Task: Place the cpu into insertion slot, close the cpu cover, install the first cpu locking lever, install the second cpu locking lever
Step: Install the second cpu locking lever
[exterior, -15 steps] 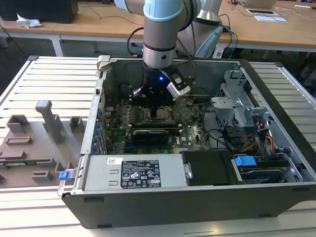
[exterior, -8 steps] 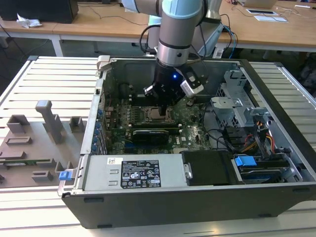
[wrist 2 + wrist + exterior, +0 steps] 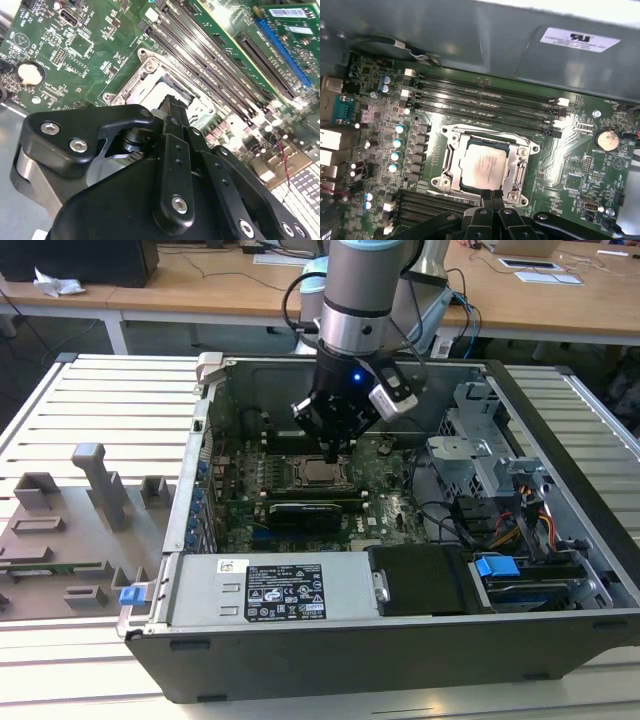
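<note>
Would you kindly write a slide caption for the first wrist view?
Gripper shut at the edge of the cpu cover, which lies closed over the seated cpu on the green motherboard.

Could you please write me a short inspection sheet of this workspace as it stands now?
Surface: slatted metal table carrying an open computer case.
Job's things: cpu sits in the insertion slot on the green motherboard; the cpu cover lies down around it.
Clutter: grey fixture blocks on the table at the exterior view's left.
Gripper: the gripper hangs just above the socket, fingers together at the cover's edge, holding nothing I can see.
Cables: coloured wire bundle by the drive cage; black cables along the arm.
Surroundings: wooden desks behind, with papers.
</note>
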Tool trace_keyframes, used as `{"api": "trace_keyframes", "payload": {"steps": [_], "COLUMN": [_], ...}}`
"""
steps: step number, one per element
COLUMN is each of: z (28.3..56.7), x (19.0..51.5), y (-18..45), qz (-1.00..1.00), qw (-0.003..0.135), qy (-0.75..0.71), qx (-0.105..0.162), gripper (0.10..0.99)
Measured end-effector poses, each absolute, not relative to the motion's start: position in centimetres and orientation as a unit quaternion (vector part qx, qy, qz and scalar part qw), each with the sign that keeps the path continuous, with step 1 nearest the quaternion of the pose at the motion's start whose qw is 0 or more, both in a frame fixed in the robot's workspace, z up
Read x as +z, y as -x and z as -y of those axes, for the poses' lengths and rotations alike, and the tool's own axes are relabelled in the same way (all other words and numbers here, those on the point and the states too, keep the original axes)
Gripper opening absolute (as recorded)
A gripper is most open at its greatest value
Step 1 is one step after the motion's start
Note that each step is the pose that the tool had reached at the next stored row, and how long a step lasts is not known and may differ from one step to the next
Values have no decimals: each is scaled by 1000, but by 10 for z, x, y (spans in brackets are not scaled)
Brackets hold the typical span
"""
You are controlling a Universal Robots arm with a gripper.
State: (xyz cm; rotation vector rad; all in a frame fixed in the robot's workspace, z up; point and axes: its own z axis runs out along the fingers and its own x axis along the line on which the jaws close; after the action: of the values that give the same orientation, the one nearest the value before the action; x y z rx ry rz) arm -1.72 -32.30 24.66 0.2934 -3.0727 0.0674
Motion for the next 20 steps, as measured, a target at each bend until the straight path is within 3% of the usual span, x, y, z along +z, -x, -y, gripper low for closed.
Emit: {"api": "trace_keyframes", "payload": {"steps": [20], "z": [323], "x": [273], "y": [17], "qz": [995], "qw": [27], "qy": [-95], "qx": [25], "gripper": [106]}}
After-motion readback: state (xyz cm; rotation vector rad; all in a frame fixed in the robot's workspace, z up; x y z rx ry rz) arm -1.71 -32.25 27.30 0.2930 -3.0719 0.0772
